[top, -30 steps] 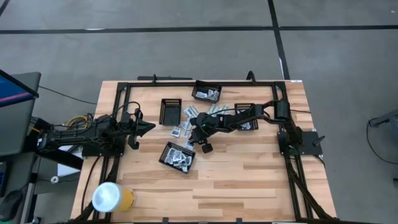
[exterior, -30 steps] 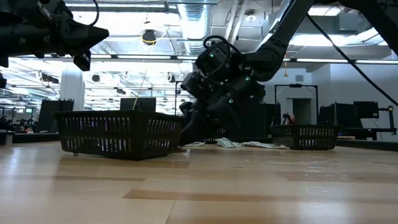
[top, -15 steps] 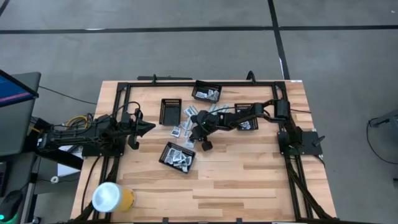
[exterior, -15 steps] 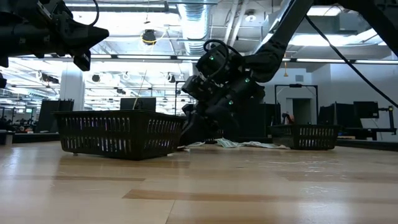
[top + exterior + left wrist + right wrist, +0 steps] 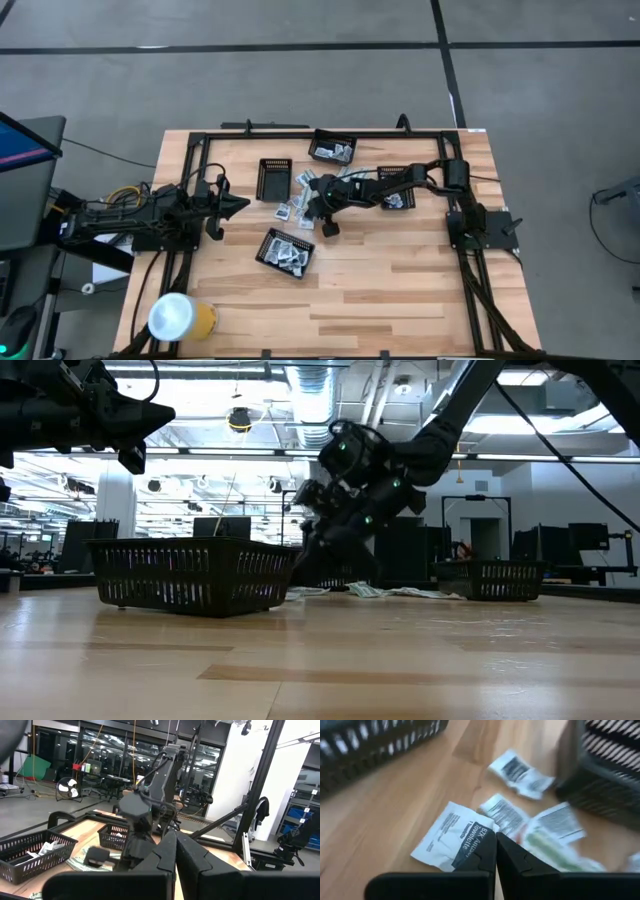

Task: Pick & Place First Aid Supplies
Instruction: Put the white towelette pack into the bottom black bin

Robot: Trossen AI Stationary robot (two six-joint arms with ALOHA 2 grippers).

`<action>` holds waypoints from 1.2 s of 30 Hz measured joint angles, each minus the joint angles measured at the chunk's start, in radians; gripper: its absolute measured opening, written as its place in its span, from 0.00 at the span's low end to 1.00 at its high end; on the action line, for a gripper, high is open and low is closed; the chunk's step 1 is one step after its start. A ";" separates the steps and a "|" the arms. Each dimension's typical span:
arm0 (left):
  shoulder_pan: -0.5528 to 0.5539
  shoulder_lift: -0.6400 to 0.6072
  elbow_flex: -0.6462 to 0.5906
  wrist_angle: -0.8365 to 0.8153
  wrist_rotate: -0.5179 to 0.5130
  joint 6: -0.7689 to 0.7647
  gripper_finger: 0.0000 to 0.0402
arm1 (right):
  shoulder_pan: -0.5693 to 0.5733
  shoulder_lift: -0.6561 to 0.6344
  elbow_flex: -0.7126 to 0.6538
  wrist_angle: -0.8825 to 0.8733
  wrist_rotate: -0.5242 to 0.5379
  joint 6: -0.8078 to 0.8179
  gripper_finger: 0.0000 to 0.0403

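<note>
The first aid supplies are small white packets and pale green strips, scattered loose (image 5: 293, 209) on the wooden table's middle. More of them lie in black mesh trays (image 5: 333, 149) (image 5: 287, 250). My right gripper (image 5: 316, 200) slants down into the loose pile and is shut on a white towelette packet (image 5: 451, 838). More packets (image 5: 520, 772) and a green strip (image 5: 547, 851) lie just past it. My left gripper (image 5: 240, 205) hovers shut above the table's left side, holding nothing (image 5: 175, 842). My right gripper pinches the white towelette packet by its nearest corner (image 5: 481, 833) between its two fingers, which hide the corner itself. The fingers slant down at it from the table's right side. The rest of the packet looks flat on the table.
An empty black tray (image 5: 274, 178) stands left of the pile. Another tray (image 5: 398, 192) lies under my right arm. A yellow and white roll (image 5: 180, 318) sits at the near left corner. A black frame (image 5: 200, 140) rims the table. Bare wood covers the near half.
My right gripper has stayed at the loose pile. Its hand has turned a little, and in the low view its lower end has narrowed as the fingers drew together. The packets around it have kept their places.
</note>
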 joint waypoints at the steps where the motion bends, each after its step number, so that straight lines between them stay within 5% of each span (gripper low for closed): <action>1: 0.000 0.000 0.000 0.000 0.000 0.000 0.02 | -0.001 -0.013 0.000 0.002 0.003 0.000 0.00; 14: 0.000 0.000 0.000 0.000 0.000 0.000 0.02 | -0.004 -0.199 0.001 0.010 0.019 -0.004 0.00; 36: 0.000 0.000 0.000 0.000 0.000 0.000 0.02 | 0.116 -0.196 0.101 -0.162 -0.121 -0.247 0.00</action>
